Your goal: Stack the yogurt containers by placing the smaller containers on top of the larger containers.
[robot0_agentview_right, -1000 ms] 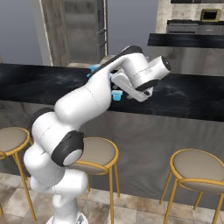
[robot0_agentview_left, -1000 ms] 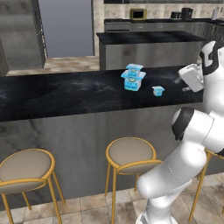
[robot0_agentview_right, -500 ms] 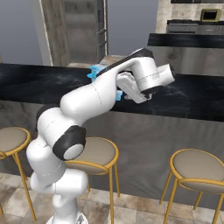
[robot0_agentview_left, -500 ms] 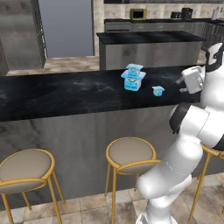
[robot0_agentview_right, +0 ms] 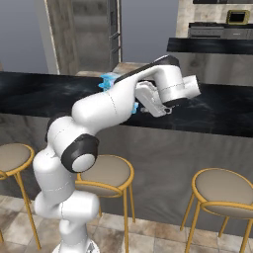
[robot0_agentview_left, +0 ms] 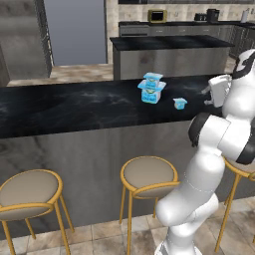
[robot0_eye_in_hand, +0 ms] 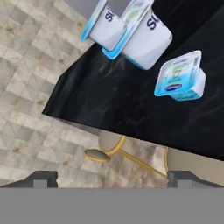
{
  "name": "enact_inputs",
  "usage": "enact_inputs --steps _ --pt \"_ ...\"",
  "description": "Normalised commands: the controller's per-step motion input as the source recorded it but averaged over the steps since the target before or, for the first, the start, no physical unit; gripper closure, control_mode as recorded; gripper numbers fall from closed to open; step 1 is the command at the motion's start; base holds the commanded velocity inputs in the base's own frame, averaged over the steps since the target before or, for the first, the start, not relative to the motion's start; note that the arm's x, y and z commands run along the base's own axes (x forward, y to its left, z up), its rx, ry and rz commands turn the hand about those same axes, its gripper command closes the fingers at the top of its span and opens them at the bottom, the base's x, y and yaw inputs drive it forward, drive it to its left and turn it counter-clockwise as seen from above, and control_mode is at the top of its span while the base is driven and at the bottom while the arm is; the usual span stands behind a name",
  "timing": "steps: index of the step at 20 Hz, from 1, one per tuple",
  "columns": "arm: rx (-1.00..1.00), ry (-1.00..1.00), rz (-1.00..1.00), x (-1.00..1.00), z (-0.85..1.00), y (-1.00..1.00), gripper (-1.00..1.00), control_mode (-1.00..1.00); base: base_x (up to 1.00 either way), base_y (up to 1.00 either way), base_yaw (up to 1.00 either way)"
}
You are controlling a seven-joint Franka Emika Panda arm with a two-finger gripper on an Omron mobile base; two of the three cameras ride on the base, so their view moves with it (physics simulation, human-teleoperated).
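Observation:
Two yogurt containers stand stacked on the black counter (robot0_agentview_left: 74, 109): the larger container (robot0_agentview_left: 149, 95), white with a light blue rim, carries the medium cup (robot0_agentview_left: 153, 78). In the hand view the large cup (robot0_eye_in_hand: 146, 35) and the medium one (robot0_eye_in_hand: 105, 22) sit at the top. The tiny cup (robot0_agentview_left: 180, 103) stands alone a little to the right of the stack, and is seen at the right (robot0_eye_in_hand: 181, 76) from the hand. My gripper (robot0_agentview_left: 211, 97) hovers right of the tiny cup, near the counter's front edge. It is open (robot0_eye_in_hand: 114, 179) and holds nothing. From the right base, my arm hides most of the stack (robot0_agentview_right: 106, 81).
Round gold-legged stools (robot0_agentview_left: 149, 172) (robot0_agentview_left: 30, 189) stand under the counter's front, and another (robot0_agentview_right: 225, 185) is to the right. A second dark island (robot0_agentview_left: 169, 42) lies behind the counter. Left of the stack the countertop is bare.
The arm has changed posture and the hand has sunk slightly toward the counter edge. The cups have not moved and the jaws stay open.

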Motion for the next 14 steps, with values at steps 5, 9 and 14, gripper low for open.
enact_inputs --steps 5,9,14 --pt "0.00 0.12 -0.03 0.12 -0.01 0.35 -1.00 -1.00 0.00 0.00 0.00" --pt "0.00 0.11 -0.01 0.20 -0.03 0.28 -1.00 -1.00 0.00 0.00 0.00" --pt "0.00 0.04 0.00 0.16 -0.11 0.05 -1.00 -1.00 0.00 0.00 0.00"
